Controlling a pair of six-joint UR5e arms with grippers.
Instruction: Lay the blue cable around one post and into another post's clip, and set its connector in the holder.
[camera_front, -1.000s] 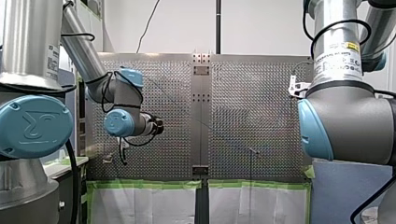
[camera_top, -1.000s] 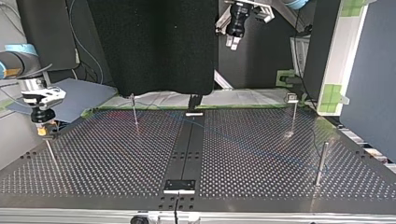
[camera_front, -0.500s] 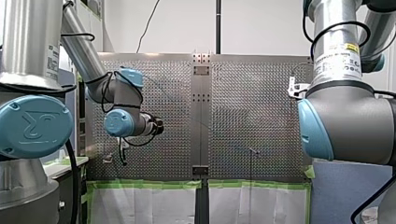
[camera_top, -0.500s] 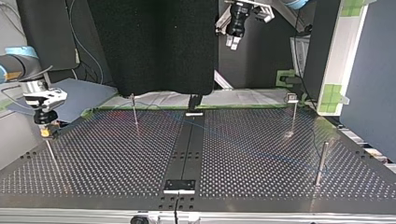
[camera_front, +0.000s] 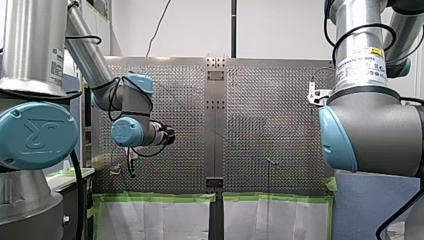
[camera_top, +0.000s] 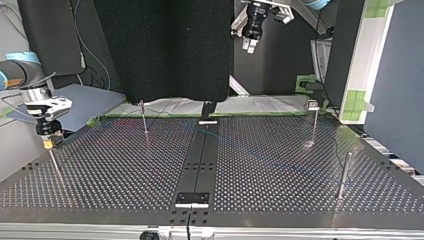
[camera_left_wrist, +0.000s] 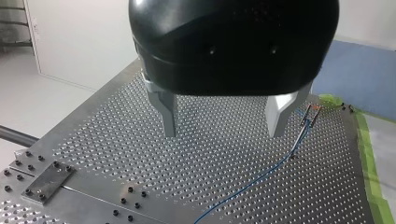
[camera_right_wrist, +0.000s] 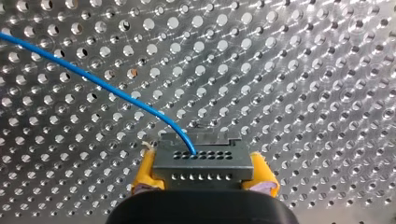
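Low over the desk (camera_right_wrist: 303, 70) at the top view's left, pinches the grey connector (camera_right_wrist: 201, 161) between yellow right fingers (camera_right_wrist: 145, 173), with left fingers (camera_left_wrist: 166, 112) spread and empty and the blue cable (camera_right_wrist: 93, 79) trailing across the holes; likely light and floppy, so grab the hard connector.

A stylised UR logo is seen on the blue joint cap (camera_front: 37, 136); print on the white arm label (camera_front: 361, 60) cannot be read.

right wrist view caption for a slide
Close-up: right gripper, yellow pads shut on the grey connector, blue cable arcing over the perforated table
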